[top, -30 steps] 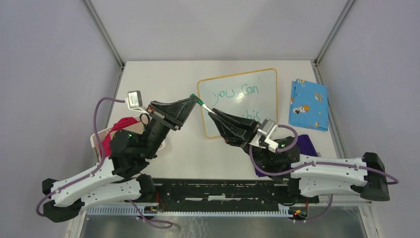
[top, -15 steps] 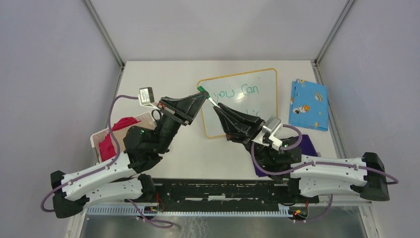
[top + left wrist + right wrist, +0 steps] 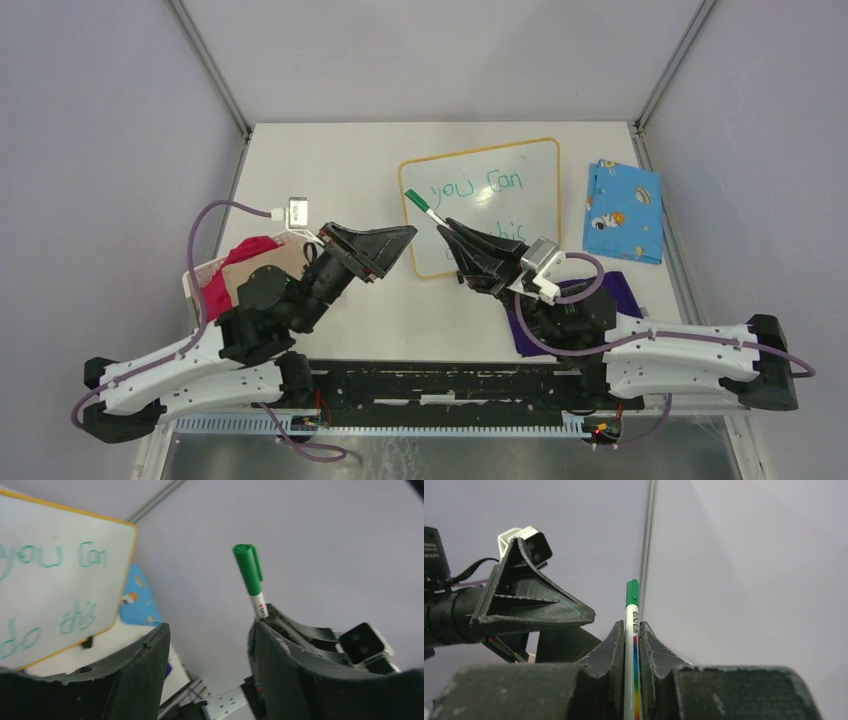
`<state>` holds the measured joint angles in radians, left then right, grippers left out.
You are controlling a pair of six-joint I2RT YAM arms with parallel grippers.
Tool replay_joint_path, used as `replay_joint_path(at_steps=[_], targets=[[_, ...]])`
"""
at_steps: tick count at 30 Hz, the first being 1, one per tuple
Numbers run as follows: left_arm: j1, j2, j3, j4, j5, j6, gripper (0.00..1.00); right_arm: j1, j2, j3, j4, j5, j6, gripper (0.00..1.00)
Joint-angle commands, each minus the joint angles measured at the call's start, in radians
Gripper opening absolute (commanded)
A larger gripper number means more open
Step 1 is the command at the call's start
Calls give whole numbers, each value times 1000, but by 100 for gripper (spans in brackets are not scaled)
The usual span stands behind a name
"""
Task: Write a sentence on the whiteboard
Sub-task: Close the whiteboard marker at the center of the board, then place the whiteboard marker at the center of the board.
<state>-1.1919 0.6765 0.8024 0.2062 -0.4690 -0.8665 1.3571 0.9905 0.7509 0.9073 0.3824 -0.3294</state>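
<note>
- The whiteboard (image 3: 535, 165) lies flat toward 12 o'clock on the table (image 3: 300, 160), with the green sentence (image 3: 476, 187) "you can do this" in two lines.
- At the board's 9 o'clock edge, the right gripper (image 3: 447, 227) clamps a capped green marker (image 3: 424, 208).
- At 8 o'clock, the left gripper (image 3: 405, 240) gapes wide, holding nothing.
- A blue patterned cloth (image 3: 622, 210) lies at 3 o'clock.

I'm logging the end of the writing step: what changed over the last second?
The left gripper let go of the green cap of the marker, opened, and moved lower, now apart from it. The right gripper keeps the marker clamped. The whiteboard, the sentence and the blue cloth stayed put.
</note>
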Motion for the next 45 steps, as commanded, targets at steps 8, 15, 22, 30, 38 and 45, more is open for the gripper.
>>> replay_joint_path(at_steps=[8, 15, 22, 30, 38, 45], targets=[[-4, -225, 124, -669, -354, 117, 89, -43, -146, -187, -368, 105, 233, 0], [-5, -212, 100, -718, -313, 209, 89, -186, -40, -344, -423, -171, 596, 0], [-3, -65, 113, -826, -312, 183, 88, -291, 117, -414, -303, -348, 807, 0], [-5, -107, 60, -838, -312, 156, 88, -331, 267, -412, -356, -380, 891, 1], [-4, -147, 23, -845, -319, 139, 88, -356, 311, -448, -383, -356, 904, 17], [-4, -134, 27, -849, -321, 137, 88, -391, 275, -489, -457, -290, 896, 32]])
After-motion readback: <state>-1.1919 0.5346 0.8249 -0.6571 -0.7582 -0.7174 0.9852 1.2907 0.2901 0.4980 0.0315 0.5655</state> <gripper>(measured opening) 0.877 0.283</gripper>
